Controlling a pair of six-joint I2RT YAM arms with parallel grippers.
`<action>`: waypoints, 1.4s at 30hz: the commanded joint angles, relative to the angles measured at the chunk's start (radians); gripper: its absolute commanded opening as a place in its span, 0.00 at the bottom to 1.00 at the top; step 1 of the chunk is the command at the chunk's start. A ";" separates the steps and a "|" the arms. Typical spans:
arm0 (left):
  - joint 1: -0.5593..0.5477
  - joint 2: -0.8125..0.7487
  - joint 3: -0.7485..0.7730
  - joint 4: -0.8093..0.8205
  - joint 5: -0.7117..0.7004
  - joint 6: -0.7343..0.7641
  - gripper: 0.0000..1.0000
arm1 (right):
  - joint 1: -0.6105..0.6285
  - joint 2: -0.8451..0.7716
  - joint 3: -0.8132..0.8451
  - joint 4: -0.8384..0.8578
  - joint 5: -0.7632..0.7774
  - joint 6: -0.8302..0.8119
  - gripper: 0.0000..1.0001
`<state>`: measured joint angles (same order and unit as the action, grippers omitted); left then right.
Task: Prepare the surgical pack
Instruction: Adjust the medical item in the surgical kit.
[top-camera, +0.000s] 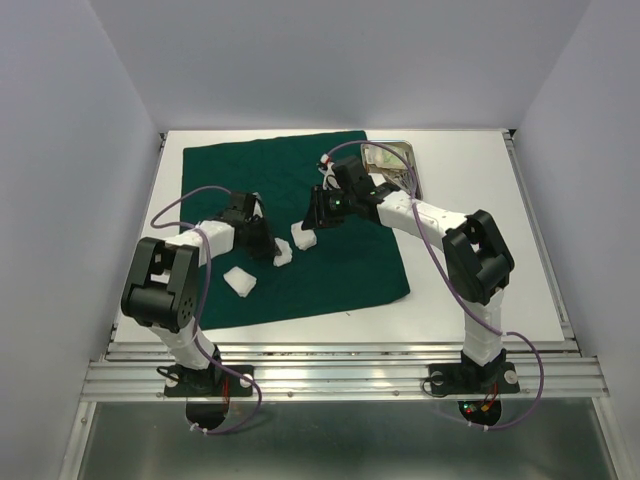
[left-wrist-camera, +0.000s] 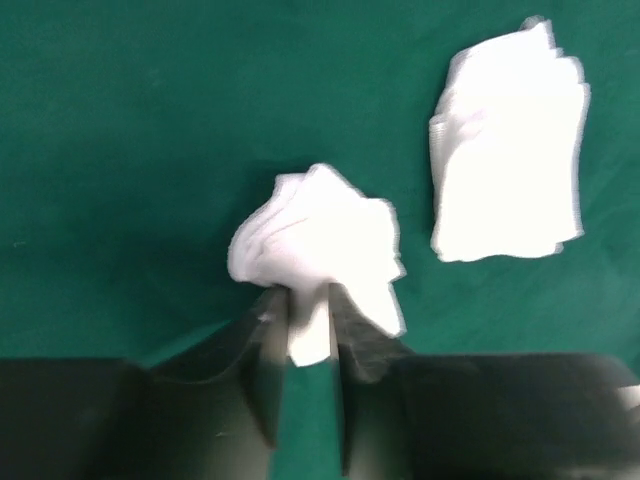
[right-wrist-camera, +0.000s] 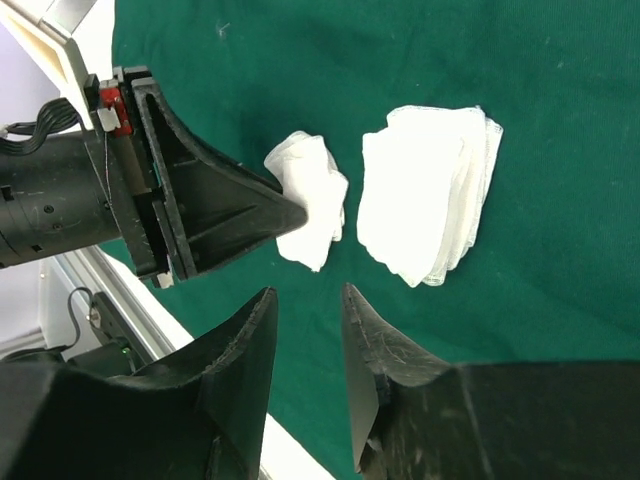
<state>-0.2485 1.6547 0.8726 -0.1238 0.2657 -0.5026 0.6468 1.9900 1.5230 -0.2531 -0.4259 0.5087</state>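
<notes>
White table (top-camera: 480, 200) is partly covered by a dark green cloth (top-camera: 290, 180). One flat pad (top-camera: 240, 281) of white gauze is laid at the left. A scrunched pad (left-wrist-camera: 315, 235) is touched by the left gripper (left-wrist-camera: 305, 305). Its jaws are a little apart, and a real grip cannot be told. A neat pad (left-wrist-camera: 510, 140) lies just beside. The right gripper (right-wrist-camera: 308, 295) is held open and empty. A steel tray (top-camera: 395, 155) is set by the cloth's far right corner.

Left gripper (left-wrist-camera: 308, 305) down low, jaws narrowly parted. Right gripper (right-wrist-camera: 305, 295) a short way off to the right and farther back, jaws wider apart - both arms reach inward.
</notes>
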 joint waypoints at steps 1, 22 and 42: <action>-0.015 0.016 0.060 -0.057 -0.032 0.027 0.42 | -0.003 -0.011 -0.023 0.047 -0.030 0.040 0.39; 0.086 -0.256 0.138 -0.237 -0.237 0.027 0.69 | 0.119 0.130 0.083 0.023 -0.004 0.030 0.62; 0.155 -0.381 0.097 -0.206 -0.324 -0.011 0.63 | 0.159 0.320 0.261 -0.067 0.072 -0.006 0.56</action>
<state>-0.1028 1.2934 0.9771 -0.3473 -0.0326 -0.5064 0.7872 2.2719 1.7321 -0.2890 -0.3477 0.5190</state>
